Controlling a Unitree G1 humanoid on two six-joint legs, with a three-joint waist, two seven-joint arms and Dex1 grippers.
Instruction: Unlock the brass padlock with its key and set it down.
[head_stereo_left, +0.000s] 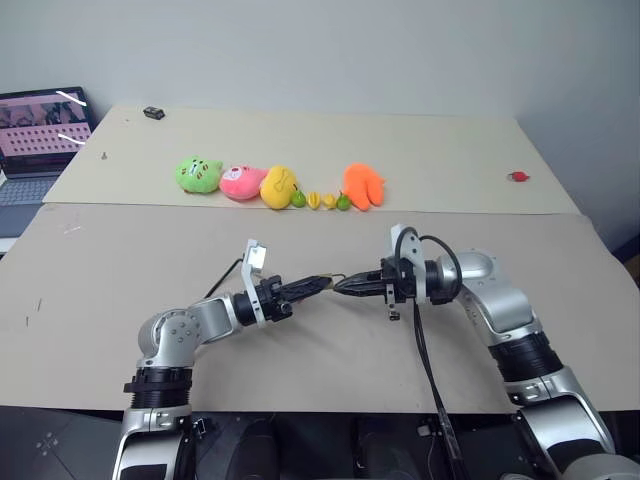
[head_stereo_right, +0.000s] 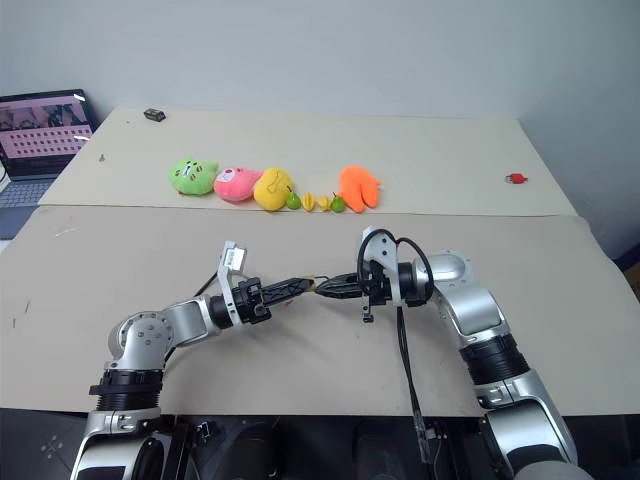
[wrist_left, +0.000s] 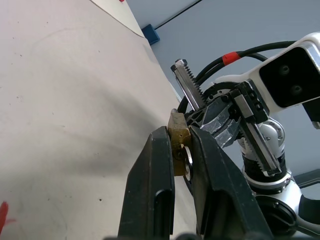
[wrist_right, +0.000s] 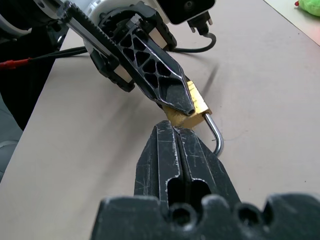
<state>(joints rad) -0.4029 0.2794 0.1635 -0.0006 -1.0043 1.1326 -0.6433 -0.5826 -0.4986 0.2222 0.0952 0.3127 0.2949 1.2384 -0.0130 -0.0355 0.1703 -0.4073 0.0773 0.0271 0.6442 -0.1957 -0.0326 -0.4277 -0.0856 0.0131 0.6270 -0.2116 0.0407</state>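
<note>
Both arms meet over the near side of the brown table (head_stereo_left: 120, 260), fingertips almost nose to nose. The left gripper (wrist_left: 181, 150) is clamped narrowly on the brass padlock (wrist_left: 178, 136), which sits between its two black fingers, held clear above the tabletop. From the right wrist view the padlock body (wrist_right: 187, 107) shows gold under the left finger, with the silvery shackle (wrist_right: 215, 134) curving out to one side, free of either gripper. The right gripper (wrist_right: 176, 131) has its fingers pressed fully together, tips right at the lock body; I cannot tell whether a key is pinched between them, since none is visible at the tips. Handling judgement: the lock is a small, rigid metal block, dense for its size, with smooth flat faces that could slip or twist in a pinch when torque is applied at the keyway. The best hold is across the two broad flat faces of the body, as now, keeping the shackle and the key end unobstructed. A firm squeeze will not damage it. The key, if present, is thin and likely to rotate in the fingers. Far back on the table lie plush toys (head_stereo_left: 198, 174), well apart from the work.
</note>
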